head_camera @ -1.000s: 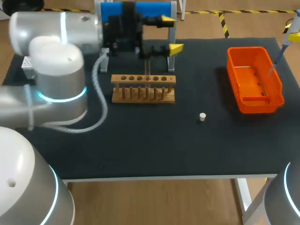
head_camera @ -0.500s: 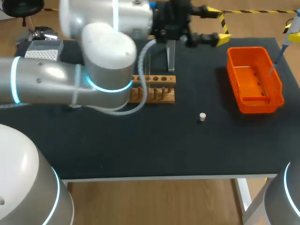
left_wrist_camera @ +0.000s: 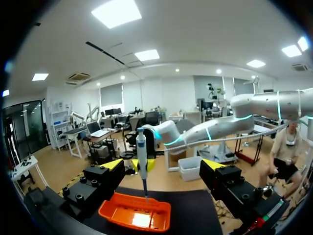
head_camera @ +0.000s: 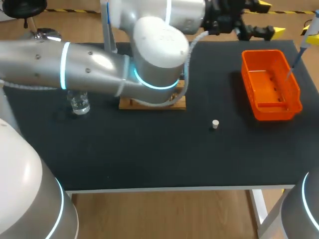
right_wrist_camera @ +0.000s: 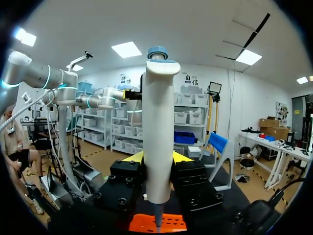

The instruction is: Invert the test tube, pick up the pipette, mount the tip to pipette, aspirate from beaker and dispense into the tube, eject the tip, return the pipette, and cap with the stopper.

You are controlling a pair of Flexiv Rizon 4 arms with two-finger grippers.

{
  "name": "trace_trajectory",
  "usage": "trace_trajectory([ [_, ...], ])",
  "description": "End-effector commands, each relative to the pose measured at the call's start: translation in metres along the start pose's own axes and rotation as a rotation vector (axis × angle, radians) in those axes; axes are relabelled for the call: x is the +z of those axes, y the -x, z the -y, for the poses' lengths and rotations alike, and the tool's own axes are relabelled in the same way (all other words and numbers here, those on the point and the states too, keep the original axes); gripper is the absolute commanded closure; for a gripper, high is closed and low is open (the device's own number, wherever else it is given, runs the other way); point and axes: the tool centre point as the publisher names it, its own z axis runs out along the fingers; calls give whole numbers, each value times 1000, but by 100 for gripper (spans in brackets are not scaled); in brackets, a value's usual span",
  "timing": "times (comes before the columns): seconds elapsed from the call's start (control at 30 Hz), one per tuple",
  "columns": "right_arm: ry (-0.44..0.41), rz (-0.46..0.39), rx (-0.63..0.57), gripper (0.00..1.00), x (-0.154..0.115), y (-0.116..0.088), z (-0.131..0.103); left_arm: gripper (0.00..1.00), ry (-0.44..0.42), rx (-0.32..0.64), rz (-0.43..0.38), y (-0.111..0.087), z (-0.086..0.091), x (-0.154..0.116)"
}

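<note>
The right gripper [right_wrist_camera: 156, 164] was closed on the pipette [right_wrist_camera: 157, 127], holding it above the orange tray [head_camera: 273, 112]. The left gripper [left_wrist_camera: 164, 169] was wide open with nothing in it, facing the pipette from across the tray. I judged the two could collide if either came closer. The left arm [head_camera: 99, 64] also hung over the wooden rack [head_camera: 149, 103], near the beaker [head_camera: 79, 104], and could knock them.

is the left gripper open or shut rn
Open. In the left wrist view the left gripper's yellow-tipped fingers stand wide apart with nothing between them; the pipette is farther ahead, over the orange bin.
</note>
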Motion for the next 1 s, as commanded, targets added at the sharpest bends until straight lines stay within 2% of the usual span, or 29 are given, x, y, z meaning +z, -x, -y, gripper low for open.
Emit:
trace_trajectory([
  [0.03, -4, 1, -1, 100, 0, -1, -1, 0, -6, 0, 8, 0, 0, 46],
  [1.0, -34, 27, 44, 100, -2, 1, 6, 0, -6, 0, 8, 0, 0, 46],
])
